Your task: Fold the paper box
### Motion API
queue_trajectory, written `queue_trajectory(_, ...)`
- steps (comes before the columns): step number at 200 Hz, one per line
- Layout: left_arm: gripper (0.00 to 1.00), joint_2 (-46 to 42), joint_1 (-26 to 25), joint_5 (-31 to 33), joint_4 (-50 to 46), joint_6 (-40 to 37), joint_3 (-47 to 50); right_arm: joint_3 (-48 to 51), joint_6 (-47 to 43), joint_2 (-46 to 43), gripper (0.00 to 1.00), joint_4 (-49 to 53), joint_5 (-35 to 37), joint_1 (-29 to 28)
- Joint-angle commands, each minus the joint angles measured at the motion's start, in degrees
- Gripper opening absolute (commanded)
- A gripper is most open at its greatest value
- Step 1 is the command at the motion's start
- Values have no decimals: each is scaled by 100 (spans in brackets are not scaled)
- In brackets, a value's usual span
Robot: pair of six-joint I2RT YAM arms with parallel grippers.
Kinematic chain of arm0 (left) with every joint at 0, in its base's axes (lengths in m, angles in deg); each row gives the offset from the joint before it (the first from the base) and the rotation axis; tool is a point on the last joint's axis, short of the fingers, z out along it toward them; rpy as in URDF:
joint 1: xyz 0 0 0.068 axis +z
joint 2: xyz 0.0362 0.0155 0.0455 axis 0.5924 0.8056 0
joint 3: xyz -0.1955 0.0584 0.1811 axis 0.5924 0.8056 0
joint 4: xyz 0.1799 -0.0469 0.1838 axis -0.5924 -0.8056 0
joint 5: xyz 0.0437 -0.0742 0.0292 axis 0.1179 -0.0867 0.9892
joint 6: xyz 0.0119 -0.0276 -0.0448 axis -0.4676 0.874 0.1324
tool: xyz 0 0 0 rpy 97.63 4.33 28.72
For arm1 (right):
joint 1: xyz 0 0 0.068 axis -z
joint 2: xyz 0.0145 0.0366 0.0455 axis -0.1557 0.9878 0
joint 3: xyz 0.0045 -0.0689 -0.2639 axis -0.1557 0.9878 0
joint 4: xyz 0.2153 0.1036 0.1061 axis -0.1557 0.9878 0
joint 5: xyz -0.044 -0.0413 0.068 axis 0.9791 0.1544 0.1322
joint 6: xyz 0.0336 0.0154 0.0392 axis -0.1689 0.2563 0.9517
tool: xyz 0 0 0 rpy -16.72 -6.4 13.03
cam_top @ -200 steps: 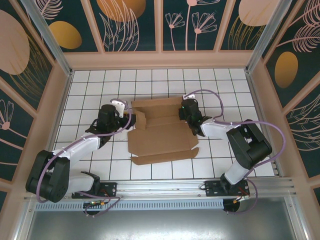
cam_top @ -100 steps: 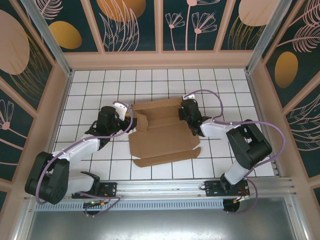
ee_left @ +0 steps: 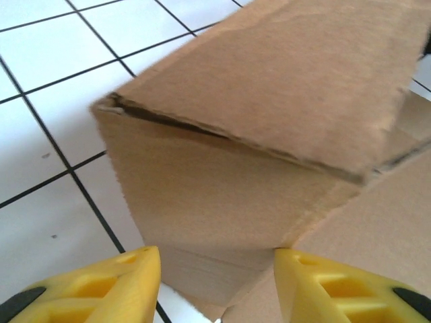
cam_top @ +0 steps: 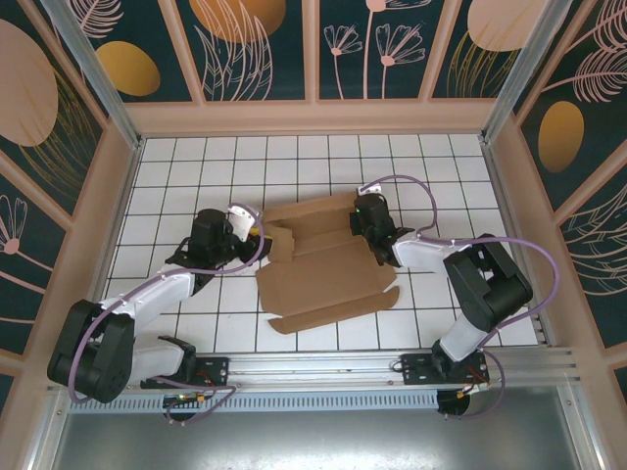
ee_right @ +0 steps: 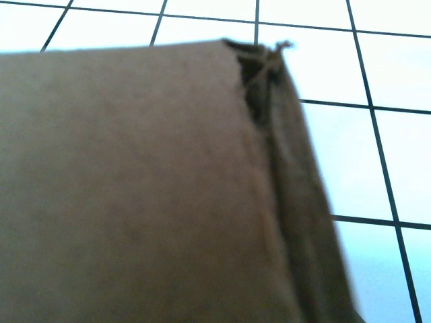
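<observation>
A white tabletop (cam_top: 176, 166) ruled with black grid lines sits inside a pale wooden frame backed by dark teal panels (cam_top: 255, 49) painted with leaves and orange discs. A metal rail (cam_top: 323, 367) runs along the near edge. The paper box (cam_top: 328, 274) lies mid-table, plain brown matte cardboard with frayed cut edges, half formed: a flat base, low flaps lifted at the far side, nothing inside it. The left gripper (cam_top: 247, 227) is at its far left corner, its yellow fingers (ee_left: 108, 289) apart on either side of a raised flap (ee_left: 269, 101). The right gripper (cam_top: 364, 211) is closed at the far right corner, and I cannot tell whether it pinches the cardboard (ee_right: 135, 188)
</observation>
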Motion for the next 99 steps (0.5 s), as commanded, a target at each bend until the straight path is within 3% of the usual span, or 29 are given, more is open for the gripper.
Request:
queue_trajectory(1, 47, -40, -94, -700, -201, -309, -60, 57, 42, 193, 0, 891, -39, -34)
queue_trajectory(45, 47, -109, -94, -447, -309, -281, 26, -31, 48, 231, 0, 865, -44, 23)
queue_trajectory(99, 56, 140, -94, 1028, 1, -65, -143, -76, -107, 218, 0, 872, -182, 23)
